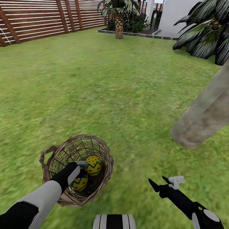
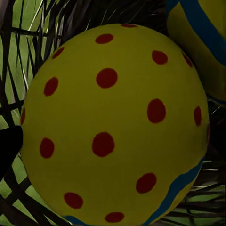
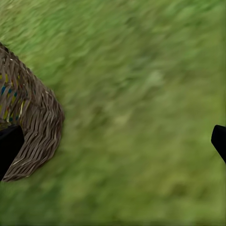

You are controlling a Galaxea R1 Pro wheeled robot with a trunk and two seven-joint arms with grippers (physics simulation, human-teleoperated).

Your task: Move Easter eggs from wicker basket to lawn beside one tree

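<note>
The wicker basket (image 1: 51,159) stands on the lawn (image 1: 127,95) at the lower left of the head view. Two yellow Easter eggs lie in it, one (image 1: 93,165) by the right wall and one (image 1: 79,183) nearer me. My left gripper (image 1: 82,173) reaches down into the basket between them. In the left wrist view the red-dotted egg (image 2: 113,127) sits very close between the spread fingers, a black fingertip (image 2: 9,148) at its side; the gripper looks open. The other egg (image 2: 202,42) lies beside it. My right gripper (image 1: 159,183) hangs open over grass to the right of the basket (image 3: 33,122).
A thick grey-brown tree trunk (image 1: 203,114) rises from the grass at the right, about one basket width from the basket. A short palm (image 1: 119,22) and a wooden fence (image 1: 41,22) stand at the far end. Dark fronds (image 1: 206,31) hang at the upper right.
</note>
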